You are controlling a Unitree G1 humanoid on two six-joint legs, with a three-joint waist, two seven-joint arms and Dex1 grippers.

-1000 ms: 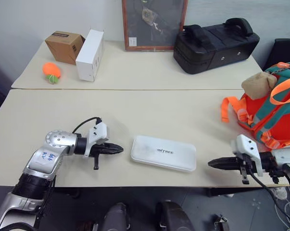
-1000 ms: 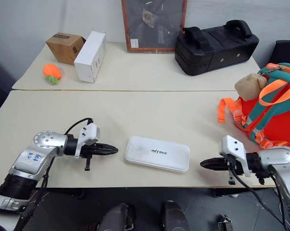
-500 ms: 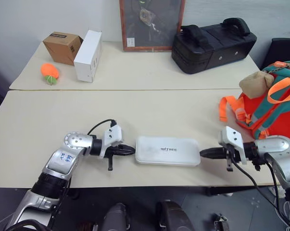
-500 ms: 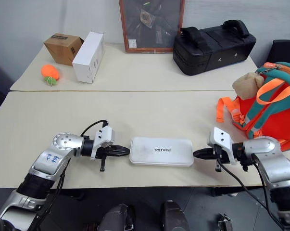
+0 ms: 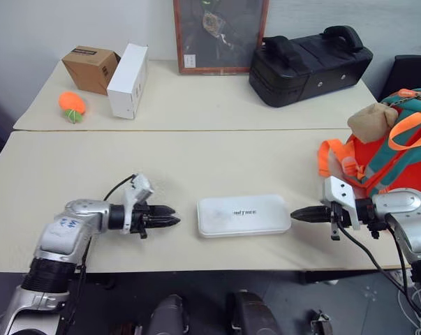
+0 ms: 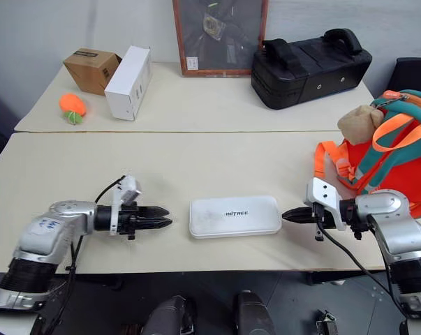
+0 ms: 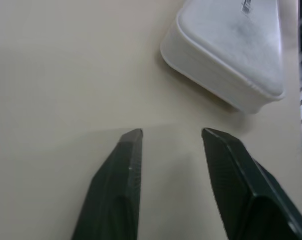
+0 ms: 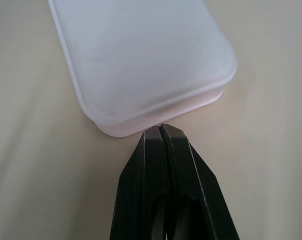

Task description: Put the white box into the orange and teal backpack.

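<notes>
While box (image 5: 244,215) lies flat on table (image 5: 196,160) near front edge, L gripper (image 5: 174,221) sits just left of it, fingers spread, not touching. R gripper (image 5: 296,213), fingers pressed together, tip at box's right end. Backpack (image 5: 392,160) far right on table.

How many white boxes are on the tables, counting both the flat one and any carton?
2. The flat white box lies on the near table, between the two hands. The white carton stands on the far table, beside a brown box.
</notes>
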